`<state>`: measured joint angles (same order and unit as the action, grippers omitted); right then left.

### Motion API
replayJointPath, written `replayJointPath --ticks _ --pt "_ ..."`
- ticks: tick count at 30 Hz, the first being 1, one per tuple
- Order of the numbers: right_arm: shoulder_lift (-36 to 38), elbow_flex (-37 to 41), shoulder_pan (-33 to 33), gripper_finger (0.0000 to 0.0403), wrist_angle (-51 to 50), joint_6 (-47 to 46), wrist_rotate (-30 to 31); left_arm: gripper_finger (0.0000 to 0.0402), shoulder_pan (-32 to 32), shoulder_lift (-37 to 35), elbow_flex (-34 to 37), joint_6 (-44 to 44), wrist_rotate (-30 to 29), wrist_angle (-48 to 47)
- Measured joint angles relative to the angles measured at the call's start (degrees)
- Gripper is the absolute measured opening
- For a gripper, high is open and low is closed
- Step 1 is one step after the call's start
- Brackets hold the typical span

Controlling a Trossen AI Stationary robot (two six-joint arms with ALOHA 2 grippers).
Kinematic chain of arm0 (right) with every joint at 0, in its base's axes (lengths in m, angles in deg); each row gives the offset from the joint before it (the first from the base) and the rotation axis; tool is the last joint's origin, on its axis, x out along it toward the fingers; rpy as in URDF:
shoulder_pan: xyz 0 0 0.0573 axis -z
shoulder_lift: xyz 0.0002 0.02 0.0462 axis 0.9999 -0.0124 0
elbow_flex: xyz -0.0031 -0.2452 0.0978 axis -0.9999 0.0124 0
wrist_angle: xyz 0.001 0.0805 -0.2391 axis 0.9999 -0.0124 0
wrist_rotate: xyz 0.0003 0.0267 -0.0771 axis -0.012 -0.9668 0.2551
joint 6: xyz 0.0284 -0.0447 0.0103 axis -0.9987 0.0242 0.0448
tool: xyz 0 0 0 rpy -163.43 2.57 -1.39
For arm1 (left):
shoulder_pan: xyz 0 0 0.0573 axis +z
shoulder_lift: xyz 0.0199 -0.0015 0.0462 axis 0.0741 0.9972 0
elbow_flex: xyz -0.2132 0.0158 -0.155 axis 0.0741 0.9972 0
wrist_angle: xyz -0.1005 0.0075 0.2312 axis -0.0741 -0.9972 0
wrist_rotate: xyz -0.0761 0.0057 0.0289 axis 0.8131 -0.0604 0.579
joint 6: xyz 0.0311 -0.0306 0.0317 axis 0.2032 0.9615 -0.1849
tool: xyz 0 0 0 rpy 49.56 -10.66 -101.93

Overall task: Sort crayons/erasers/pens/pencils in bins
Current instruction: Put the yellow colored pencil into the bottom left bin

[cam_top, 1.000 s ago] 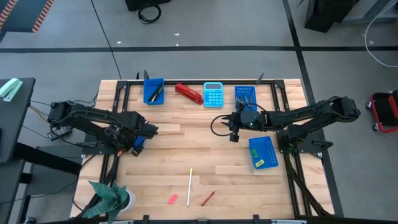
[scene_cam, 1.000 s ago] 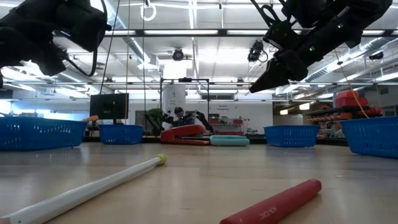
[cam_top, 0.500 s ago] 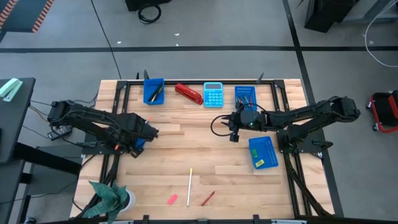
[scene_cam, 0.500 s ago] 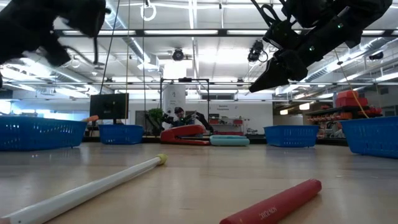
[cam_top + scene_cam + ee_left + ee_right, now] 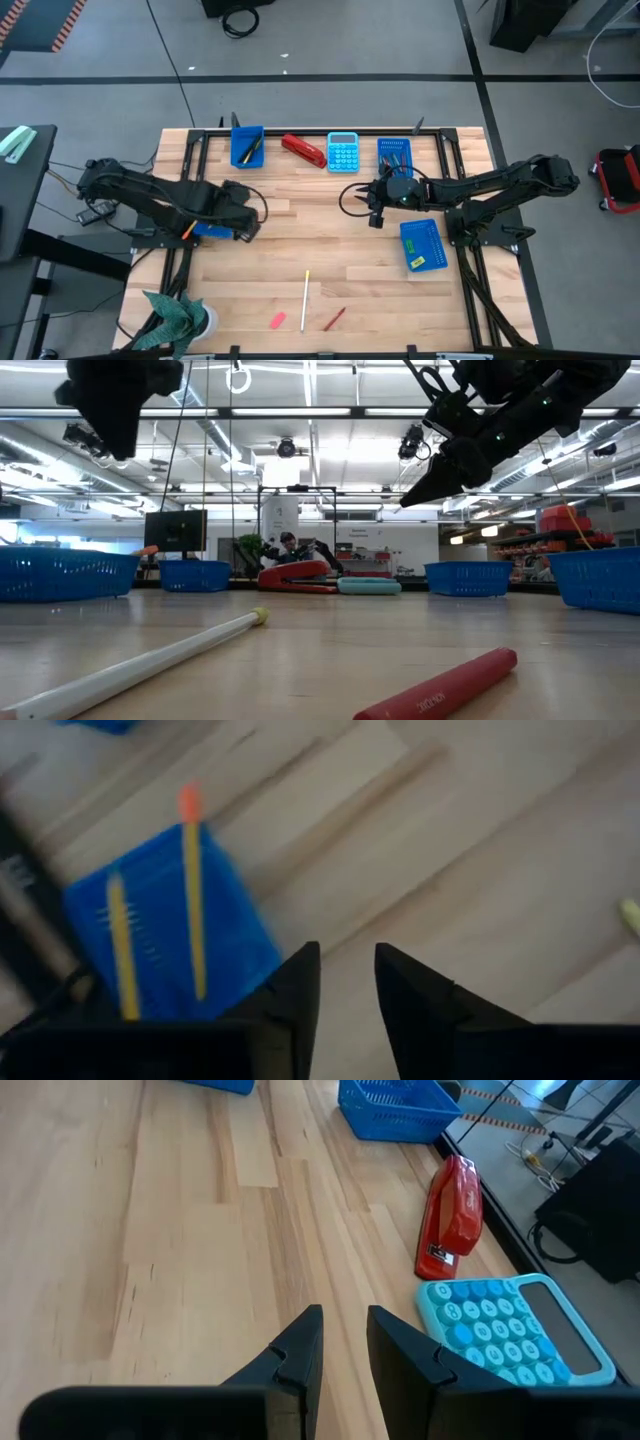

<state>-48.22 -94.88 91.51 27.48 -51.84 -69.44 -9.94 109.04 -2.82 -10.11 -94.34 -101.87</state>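
Four blue bins sit on the counter: one at the back left (image 5: 246, 146) with a pen, one at the back right (image 5: 394, 155), one at the right (image 5: 423, 246) with a yellow eraser (image 5: 418, 263), one at the left (image 5: 165, 925) holding two pencils. A white pencil (image 5: 305, 300), red crayon (image 5: 334, 319) and pink eraser (image 5: 278, 321) lie loose near the front

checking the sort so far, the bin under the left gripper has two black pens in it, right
Not quite. The bin by the left gripper holds two pencils, yellow-orange ones, not black pens. The left wrist view shows them lying side by side inside it, one with an orange tip.
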Motion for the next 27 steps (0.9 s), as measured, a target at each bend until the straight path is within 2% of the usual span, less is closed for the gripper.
replayJointPath --ticks 4,7,11,14,18,21,27 --pt "0.0 0.0 0.0 0.0087 0.0 -1.25 0.0 0.0093 -0.85 1.5 1.81 -0.56 3.58 1.33" --pt "0.0 0.0 -0.1 0.0087 0.0 -2.32 0.0 0.0082 -1.03 2.19 1.94 1.94 6.37 -5.92" --pt "0.0 0.0 -0.15 0.0087 0.24 -2.74 -0.46 0.0073 -1.02 2.27 2.13 5.72 5.91 -14.23" --pt "0.0 0.0 -0.15 0.0087 0.51 -2.74 -0.84 0.0071 0.89 1.53 5.07 5.98 5.04 -12.97" --pt "0.0 0.0 -0.15 0.0087 0.67 -2.74 -2.2 0.0076 4.33 2.24 11.33 3.13 7.8 -12.2" --pt "0.0 0.0 -0.15 0.0087 0.76 -2.74 -2.99 0.0081 6.18 2.49 15.6 1.44 7.62 -9.68" --pt "0.0 0.0 -0.15 0.0087 0.76 -2.65 -3.02 0.0081 8.69 2.55 19.0 -3.44 6.83 -1.48"
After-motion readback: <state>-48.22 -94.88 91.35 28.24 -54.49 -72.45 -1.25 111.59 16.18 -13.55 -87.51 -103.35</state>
